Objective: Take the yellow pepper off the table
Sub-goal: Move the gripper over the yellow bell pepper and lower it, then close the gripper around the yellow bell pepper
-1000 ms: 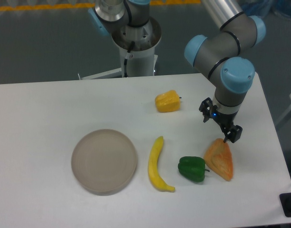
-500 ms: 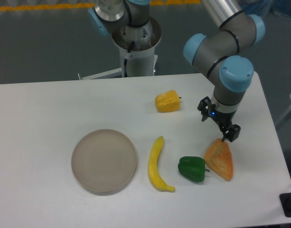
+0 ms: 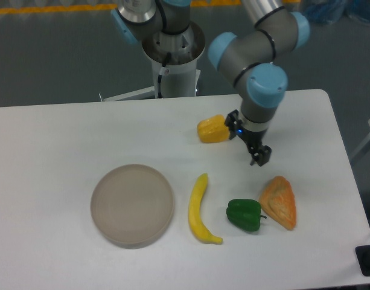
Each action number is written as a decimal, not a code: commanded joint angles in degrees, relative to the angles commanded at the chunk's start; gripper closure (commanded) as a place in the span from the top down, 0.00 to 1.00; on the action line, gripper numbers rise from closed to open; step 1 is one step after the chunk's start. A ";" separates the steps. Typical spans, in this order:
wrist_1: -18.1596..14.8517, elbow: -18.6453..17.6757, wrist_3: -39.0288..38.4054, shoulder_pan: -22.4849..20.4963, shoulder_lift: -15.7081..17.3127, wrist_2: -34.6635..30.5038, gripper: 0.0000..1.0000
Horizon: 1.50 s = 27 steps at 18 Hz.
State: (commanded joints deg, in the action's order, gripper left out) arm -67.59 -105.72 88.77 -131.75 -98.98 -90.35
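Fingers (image 3: 247, 140) just right of yellow pepper (image 3: 212, 129); apart

Table (image 3: 64, 139): smooth white top, matt with a faint sheen.
Yellow pepper (image 3: 212, 128): glossy yellow-orange skin, plastic in look.
Green pepper (image 3: 244, 214): glossy, smooth dark green, with bright highlights.
Banana (image 3: 200, 209): smooth yellow, satin to glossy finish.
Orange wedge-shaped piece (image 3: 279, 202): orange-tan surface, slightly glossy, paler along the edges.
Plate (image 3: 132, 204): grey-beige, matt, smooth, with a low rim.
Arm (image 3: 257, 54): brushed silver metal tubes, smooth light-blue plastic caps at the joints.
Gripper (image 3: 250, 144): black, matt, hard plastic or metal; which of the two cannot be told.
Base column (image 3: 172, 54): dull grey metal.
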 joint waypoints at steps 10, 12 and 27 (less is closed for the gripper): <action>0.35 -4.67 2.46 0.70 3.96 -0.79 1.00; 0.53 -4.85 2.55 0.88 3.88 -0.79 1.00; 2.55 -8.80 10.20 0.88 3.62 -4.04 1.00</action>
State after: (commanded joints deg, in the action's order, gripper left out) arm -65.04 -114.52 98.97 -130.87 -95.36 -94.39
